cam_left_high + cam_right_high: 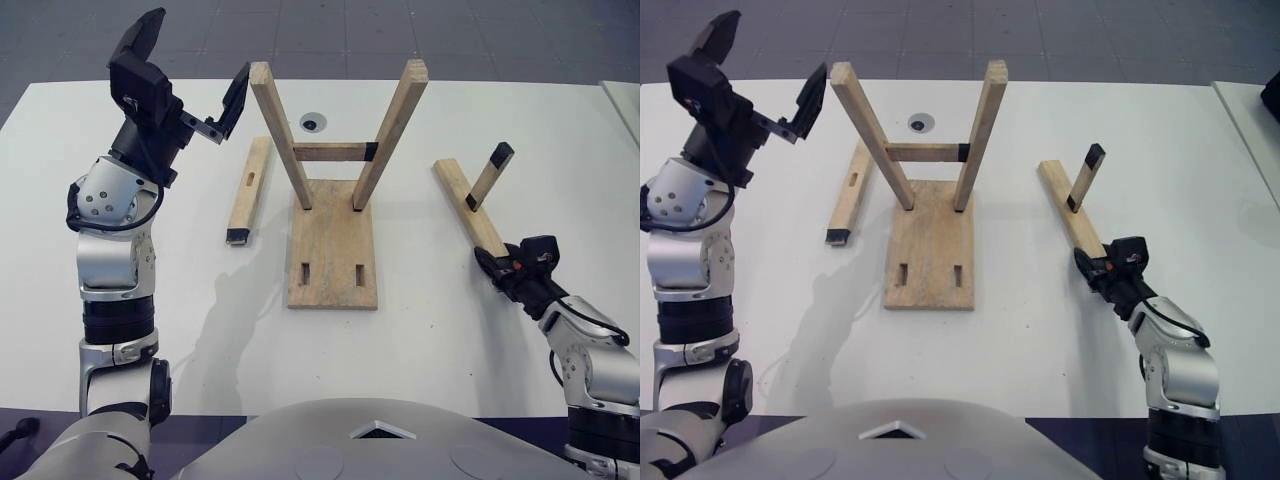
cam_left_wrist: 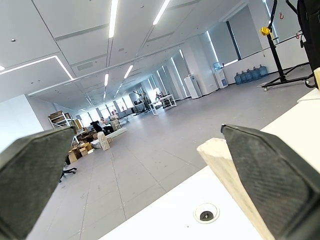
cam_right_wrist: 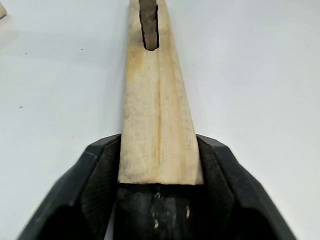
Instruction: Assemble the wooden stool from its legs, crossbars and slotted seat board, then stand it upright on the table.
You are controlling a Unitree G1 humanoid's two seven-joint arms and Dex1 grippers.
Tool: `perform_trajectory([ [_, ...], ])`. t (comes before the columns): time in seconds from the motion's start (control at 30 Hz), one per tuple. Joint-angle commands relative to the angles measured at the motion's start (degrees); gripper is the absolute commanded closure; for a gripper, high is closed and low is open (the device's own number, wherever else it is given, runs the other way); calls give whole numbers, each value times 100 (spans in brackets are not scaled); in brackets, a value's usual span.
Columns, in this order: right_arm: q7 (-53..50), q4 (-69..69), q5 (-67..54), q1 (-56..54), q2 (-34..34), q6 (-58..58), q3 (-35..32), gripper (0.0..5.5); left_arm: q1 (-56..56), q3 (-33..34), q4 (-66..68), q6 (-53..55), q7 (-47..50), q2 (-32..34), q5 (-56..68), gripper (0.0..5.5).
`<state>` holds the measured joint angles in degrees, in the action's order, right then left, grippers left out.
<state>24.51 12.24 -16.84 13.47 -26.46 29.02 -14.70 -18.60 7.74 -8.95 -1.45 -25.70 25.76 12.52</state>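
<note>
1. Right tool [image 3: 159, 150] is pinching the near end of a loose leg [image 1: 485, 230] that lies flat on the surface [image 1: 420, 330]. The leg runs straight away from the tool. Risk: gripped at the very tip, the long overhang may pivot or slip in the pads on lift.
2. Further along that leg from the right tool, a short crossbar [image 1: 489, 175] stands tilted in its slot. Risk: if the fit is loose, it drops out once the leg is swung.
3. Seat board [image 1: 332, 250] lies flat, well to the left of the right tool, with two empty slots [image 1: 304, 272] at its near end. Risk: leg tenon misses a slot and shoves the board.
4. Second loose leg [image 1: 248, 190] lies on the surface, below and just to the right of the left tool.
5. Left tool [image 1: 192, 70] is raised with its fingers spread wide. The top of the nearer standing leg [image 1: 282, 135] sits just beside one pad; I can't tell whether they touch. Risk: a sideways nudge racks the standing pair and its crossbar [image 1: 330, 152] out of the board.
</note>
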Motion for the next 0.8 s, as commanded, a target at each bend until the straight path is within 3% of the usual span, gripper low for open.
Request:
perform_trajectory([
  [0.03,-163,-300,192,-297,87,-12,188,347,-11,-35,43,-6,-33,2,-52,10],
  [0.2,-638,-546,305,-873,284,-251,47,347,-57,-34,83,9,6,-45,-32,10],
  [0.43,-885,529,-424,-1777,239,36,-628,347,-277,138,93,237,114,-109,241,10],
  [0.8,-1024,1230,-938,-2143,199,581,-708,347,-320,139,-79,373,135,-105,333,10],
])
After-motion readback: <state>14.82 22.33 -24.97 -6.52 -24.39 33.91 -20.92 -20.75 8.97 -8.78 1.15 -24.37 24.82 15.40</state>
